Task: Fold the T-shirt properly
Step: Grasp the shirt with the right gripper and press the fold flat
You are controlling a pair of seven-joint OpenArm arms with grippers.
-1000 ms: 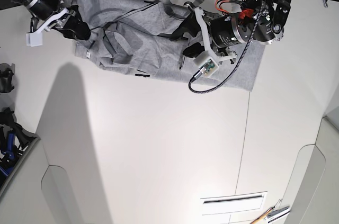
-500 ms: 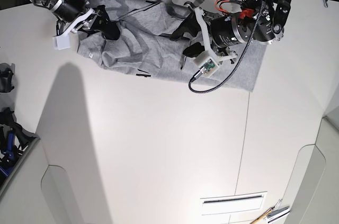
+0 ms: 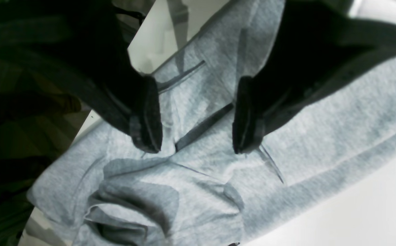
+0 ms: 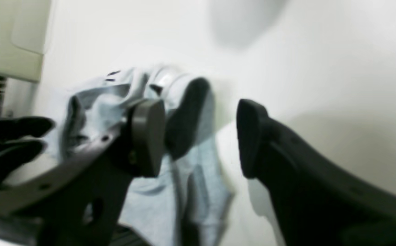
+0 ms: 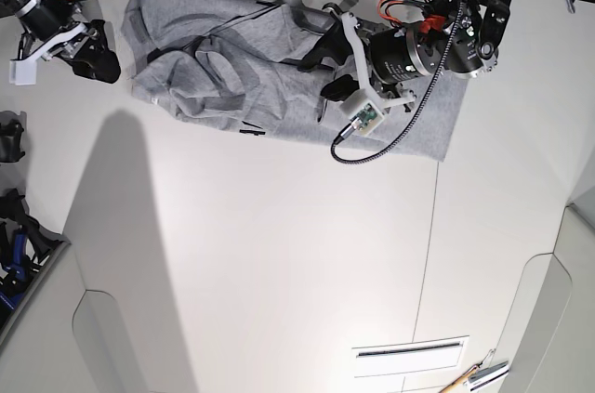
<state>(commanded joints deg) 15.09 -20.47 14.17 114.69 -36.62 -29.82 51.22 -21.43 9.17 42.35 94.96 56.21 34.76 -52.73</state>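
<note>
T-shirt (image 5: pixel 279 86): grey, bunched and creased, lying across the upper part of the base view on the white bench (image 5: pixel 279 254); its left end is crumpled, its right end flatter.

Left gripper (image 3: pixel 198 116): over the shirt, right of centre in the base view. Jaws apart, with grey cloth visible in the gap; whether the tips touch it, cannot tell.

Right gripper (image 4: pixel 199 138): upper left of the base view, just beside the shirt's left end. Jaws apart, nothing gripped. Right wrist view: a raised fold of the shirt shows between and behind the fingers.
</note>
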